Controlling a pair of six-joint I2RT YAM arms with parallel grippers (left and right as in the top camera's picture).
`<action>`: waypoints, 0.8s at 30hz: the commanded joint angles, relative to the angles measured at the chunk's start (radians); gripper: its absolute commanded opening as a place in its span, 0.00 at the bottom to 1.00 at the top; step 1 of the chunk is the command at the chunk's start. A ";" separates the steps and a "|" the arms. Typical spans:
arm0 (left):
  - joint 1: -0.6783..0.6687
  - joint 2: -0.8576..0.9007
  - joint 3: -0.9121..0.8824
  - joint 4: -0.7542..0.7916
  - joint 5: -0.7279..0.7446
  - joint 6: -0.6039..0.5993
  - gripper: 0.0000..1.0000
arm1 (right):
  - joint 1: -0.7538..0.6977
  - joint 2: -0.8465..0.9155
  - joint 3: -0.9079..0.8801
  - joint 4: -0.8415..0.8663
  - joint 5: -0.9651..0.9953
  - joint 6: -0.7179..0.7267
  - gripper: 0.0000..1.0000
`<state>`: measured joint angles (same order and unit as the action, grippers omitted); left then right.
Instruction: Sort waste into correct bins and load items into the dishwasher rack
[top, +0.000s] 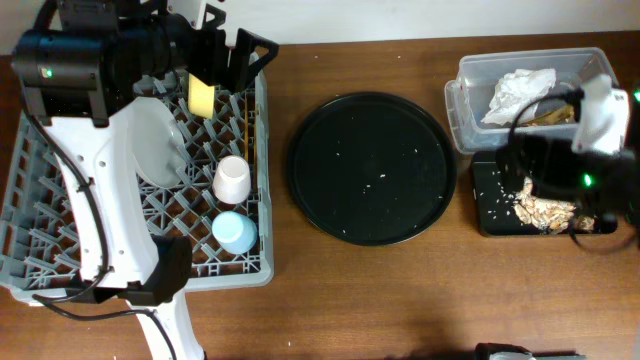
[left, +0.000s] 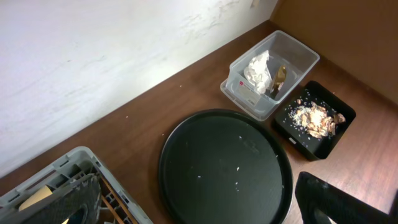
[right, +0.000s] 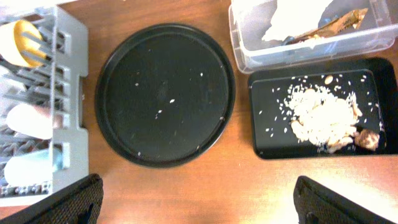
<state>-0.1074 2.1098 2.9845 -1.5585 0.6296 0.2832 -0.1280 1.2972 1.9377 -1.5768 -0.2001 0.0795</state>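
The grey dishwasher rack (top: 255, 265) at the left holds the white plate (top: 160, 140), the yellow bowl (top: 201, 97), the pale pink cup (top: 231, 180), the light blue cup (top: 236, 232) and the brown chopsticks (top: 250, 128). My left gripper (top: 232, 55) hangs above the rack's far right corner; in the left wrist view (left: 199, 211) it is open and empty. The clear tub (top: 470, 70) holds the white napkin (top: 520, 90) and golden-brown scraps (top: 555, 115). The black rectangular tray (top: 490, 215) holds beige leftovers (top: 545, 210). My right gripper (top: 540, 170) hovers over it, open and empty (right: 205, 205).
A large round black tray (top: 372, 168) with a few white crumbs lies in the middle of the brown table between the rack and the bins. A white wall runs along the far edge. My left arm covers part of the rack.
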 joint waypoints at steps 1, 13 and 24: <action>0.003 0.007 -0.005 0.002 0.029 -0.010 0.99 | 0.005 -0.050 0.009 -0.020 0.013 -0.010 0.98; 0.003 0.007 -0.005 0.002 0.029 -0.010 0.99 | 0.060 -0.558 -0.814 0.810 0.160 -0.028 0.98; 0.003 0.007 -0.005 0.002 0.029 -0.010 0.99 | 0.132 -1.254 -1.798 1.407 0.160 -0.027 0.98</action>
<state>-0.1074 2.1117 2.9807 -1.5600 0.6441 0.2760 -0.0196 0.1196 0.2344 -0.2214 -0.0490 0.0525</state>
